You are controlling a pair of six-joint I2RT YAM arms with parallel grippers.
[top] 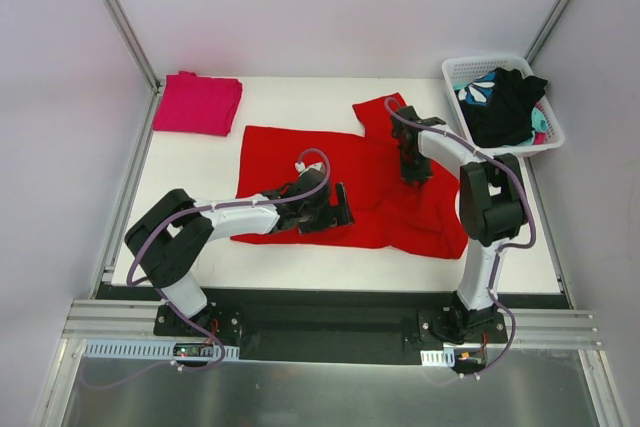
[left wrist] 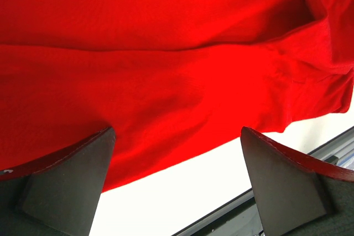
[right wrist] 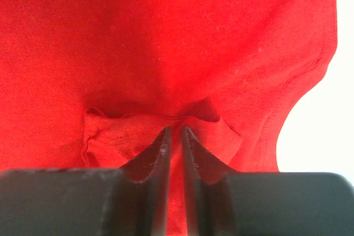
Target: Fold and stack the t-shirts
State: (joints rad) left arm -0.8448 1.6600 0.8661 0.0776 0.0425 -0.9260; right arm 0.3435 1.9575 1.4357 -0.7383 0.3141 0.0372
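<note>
1. The right gripper [right wrist: 176, 130] has its jaws drawn nearly together, with only a thin slit between them. A raised pucker of the red t-shirt [right wrist: 166, 37] is pinched at the tips, near a curved stitched edge of the shirt.
2. The left gripper [left wrist: 177, 131] is spread wide and holds nothing. It sits low over the near hem of the red cloth, with the white surface [top: 300, 97] showing just beyond that hem.
3. The red t-shirt lies spread across the middle of the surface, mostly flat. Its right side is rumpled, and one sleeve points toward the far edge.
4. A pink t-shirt [top: 197, 102] lies folded at the far left corner, well apart from the red one. This looks like the start of the stack.
5. A white basket [top: 455, 72] at the far right holds a black garment [top: 505, 102] and a teal-and-white patterned garment [top: 478, 90].
6. As I judge it, the step in hand is the first fold of the red t-shirt. The right side is gripped and the left side is not yet taken.
7. The next move calls for the right gripper to open and shift to the right while the left stays still. Both arms would later grip, lift and carry the cloth over together, keeping it taut so the fold lands square.
8. The right gripper's pinch looks shallow, so a check that it has caught enough cloth would be wise before lifting.
</note>
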